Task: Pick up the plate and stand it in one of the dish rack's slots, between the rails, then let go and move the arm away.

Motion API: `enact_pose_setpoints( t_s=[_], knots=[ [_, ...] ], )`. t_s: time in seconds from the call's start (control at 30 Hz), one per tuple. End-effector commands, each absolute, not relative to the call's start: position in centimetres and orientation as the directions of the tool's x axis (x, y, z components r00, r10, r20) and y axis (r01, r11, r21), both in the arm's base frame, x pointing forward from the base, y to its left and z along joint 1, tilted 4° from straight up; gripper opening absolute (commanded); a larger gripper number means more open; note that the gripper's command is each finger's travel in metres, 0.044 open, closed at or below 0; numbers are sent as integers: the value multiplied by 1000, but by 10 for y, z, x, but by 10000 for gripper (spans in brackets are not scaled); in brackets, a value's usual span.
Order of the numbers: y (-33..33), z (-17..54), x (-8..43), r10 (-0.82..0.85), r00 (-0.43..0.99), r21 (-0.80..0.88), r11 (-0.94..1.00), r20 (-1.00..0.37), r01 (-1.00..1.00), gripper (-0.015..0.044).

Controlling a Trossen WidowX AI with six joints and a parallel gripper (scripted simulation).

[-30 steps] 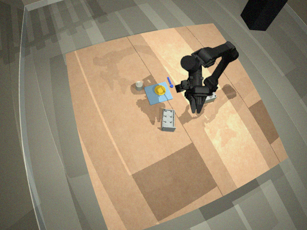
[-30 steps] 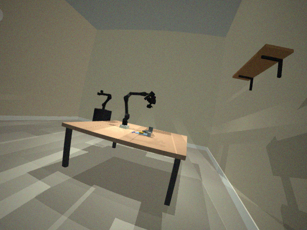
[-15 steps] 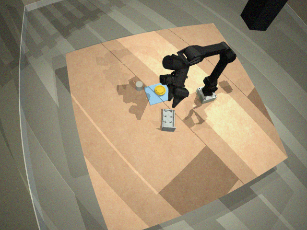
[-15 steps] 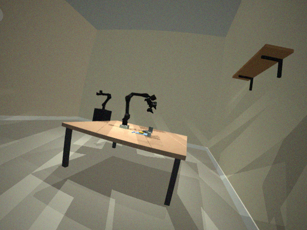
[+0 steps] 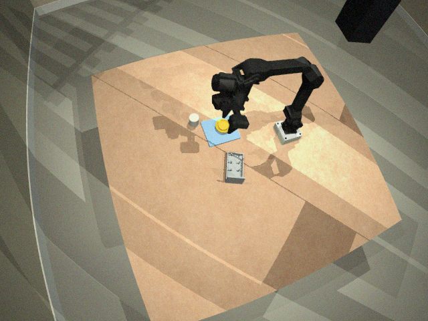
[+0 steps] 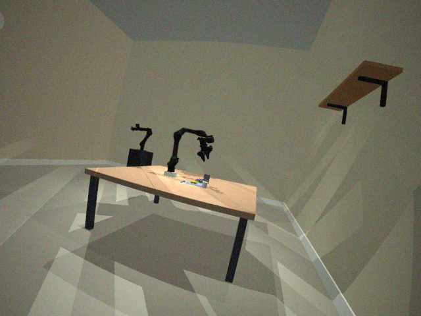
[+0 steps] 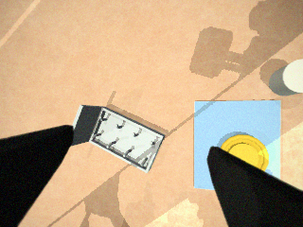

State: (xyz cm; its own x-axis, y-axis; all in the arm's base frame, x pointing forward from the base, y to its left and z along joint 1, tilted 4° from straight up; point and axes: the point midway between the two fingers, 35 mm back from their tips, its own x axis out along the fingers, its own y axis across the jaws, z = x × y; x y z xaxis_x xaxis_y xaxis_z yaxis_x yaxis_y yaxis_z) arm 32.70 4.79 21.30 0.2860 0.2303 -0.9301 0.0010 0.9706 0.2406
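The plate [image 5: 221, 126] [image 6: 193, 182] [image 7: 246, 152], small, round and yellow, lay flat on the blue mat [image 5: 212, 140] [image 6: 197, 184] [image 7: 208, 118] near the top view's centre. It looked light, stiff, perhaps slippery; a pinch across its raised rim seemed best, leaving the opposite edge free for the slot. Rightward, the claw [image 5: 228, 122] [image 6: 204, 158] [image 7: 142, 143] hung wide and unladen above; the dish rack [image 5: 235, 180] [image 6: 206, 177] [image 7: 87, 124] stood lower, slightly right of centre.

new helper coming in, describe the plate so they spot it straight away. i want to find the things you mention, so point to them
On the wooden table [image 5: 193, 214] [image 6: 163, 184] [image 7: 156, 61], find the light blue square mat [image 5: 215, 138] [image 6: 190, 184] [image 7: 208, 118]. The plate [image 5: 222, 126] [image 6: 193, 182] [image 7: 245, 152] lies flat on it: small, round and bright yellow, unlike the whitish cup-sized cylinder [image 5: 194, 120] [image 6: 204, 184] [image 7: 294, 78] beside the mat.
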Motion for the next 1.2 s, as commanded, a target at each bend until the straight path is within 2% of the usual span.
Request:
enact_pose_setpoints(
  t_s=[0.0,0.37,0.6,0.87,1.17],
  knots=[
    [19,201,321,136,227,131,991,-964,-36,400],
    [-53,178,293,-75,20,-78,978,-997,-192,400],
    [-55,169,295,-78,16,-80,978,-997,-195,400],
    [-62,67,297,-79,16,-80,978,-997,-195,400],
    [-62,59,301,-79,16,-80,978,-997,-195,400]
  ],
)
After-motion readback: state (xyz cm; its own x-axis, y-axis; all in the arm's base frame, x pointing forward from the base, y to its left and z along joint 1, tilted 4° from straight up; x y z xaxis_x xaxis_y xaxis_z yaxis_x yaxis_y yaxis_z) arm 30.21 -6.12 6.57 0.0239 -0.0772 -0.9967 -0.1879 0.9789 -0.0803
